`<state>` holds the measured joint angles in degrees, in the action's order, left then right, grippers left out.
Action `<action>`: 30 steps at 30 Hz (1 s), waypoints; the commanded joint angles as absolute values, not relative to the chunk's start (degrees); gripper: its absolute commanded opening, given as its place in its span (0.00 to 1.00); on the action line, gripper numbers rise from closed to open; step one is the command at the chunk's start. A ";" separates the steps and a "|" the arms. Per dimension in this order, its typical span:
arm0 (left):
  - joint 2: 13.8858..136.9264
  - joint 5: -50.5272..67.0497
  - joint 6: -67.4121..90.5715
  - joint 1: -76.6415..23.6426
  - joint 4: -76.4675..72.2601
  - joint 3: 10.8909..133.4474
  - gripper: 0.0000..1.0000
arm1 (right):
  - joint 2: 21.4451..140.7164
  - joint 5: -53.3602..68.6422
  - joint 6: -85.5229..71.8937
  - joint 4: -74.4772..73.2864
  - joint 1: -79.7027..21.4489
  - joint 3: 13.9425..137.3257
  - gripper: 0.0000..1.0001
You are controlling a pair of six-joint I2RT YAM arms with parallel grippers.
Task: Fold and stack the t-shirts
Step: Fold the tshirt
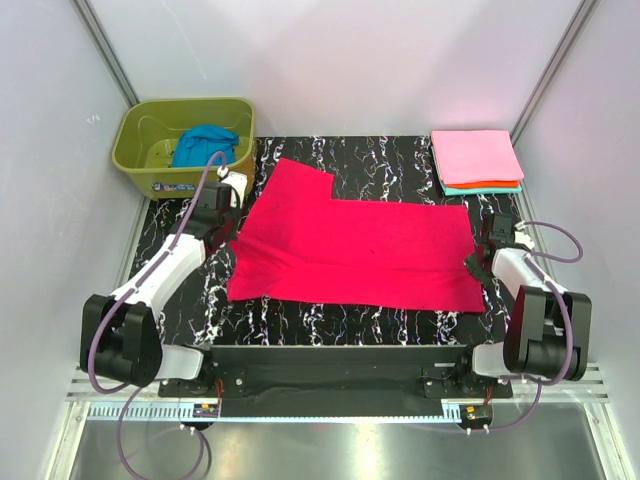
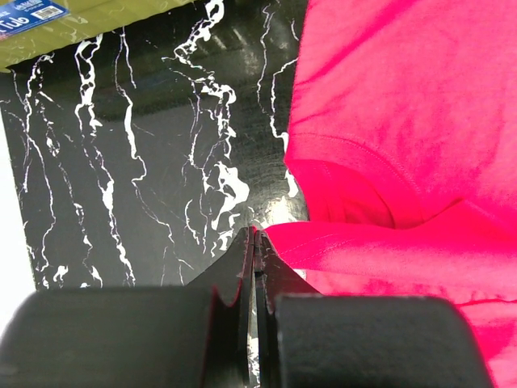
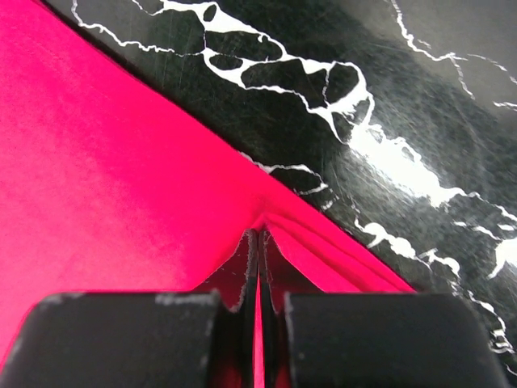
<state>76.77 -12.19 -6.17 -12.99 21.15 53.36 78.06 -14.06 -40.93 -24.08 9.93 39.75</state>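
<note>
Left gripper (image 2: 255,234), stretched forward at mid-left, and right gripper (image 3: 258,236), tucked at mid-right, are each pinching an edge of the crimson-red t-shirt (image 1: 360,245), which is lying flat mid-frame. Blue label (image 2: 32,14) on olive tub (image 1: 135,160): print unreadable.

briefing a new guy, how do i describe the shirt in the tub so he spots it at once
On the black marbled table, look to the far left corner, where an olive-green tub stands. The blue t-shirt is the crumpled heap inside it; the crimson-red shirt lies spread flat mid-table, and the stack at far right is neatly folded.
</note>
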 commanded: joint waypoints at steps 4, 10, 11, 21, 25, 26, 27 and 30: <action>77.08 -11.45 -6.59 -12.75 17.85 56.34 0.00 | 82.61 -15.21 -39.38 -21.09 10.46 43.06 0.01; 75.50 -7.57 -9.48 -14.32 15.56 58.01 0.00 | 79.64 -11.87 -34.81 -22.76 10.46 45.17 0.36; 75.15 -6.78 -10.97 -14.59 14.77 58.36 0.00 | 76.93 -11.52 -34.80 -23.37 10.46 45.61 0.39; 80.24 10.71 -19.07 -16.43 4.75 60.90 0.01 | 66.19 3.16 -33.66 -23.38 10.37 45.79 0.49; 83.66 14.14 -21.53 -16.87 4.49 62.66 0.01 | 63.46 4.39 -34.19 -22.94 10.37 44.48 0.50; 84.19 14.67 -22.23 -16.96 4.13 63.19 0.01 | 62.85 5.00 -34.19 -22.94 10.37 44.39 0.49; 85.24 15.72 -22.76 -17.22 3.87 63.45 0.01 | 62.58 5.18 -34.19 -22.77 10.37 44.30 0.50; 87.88 15.82 -23.99 -17.75 3.43 64.68 0.02 | 62.49 6.23 -34.36 -22.24 10.37 44.03 0.50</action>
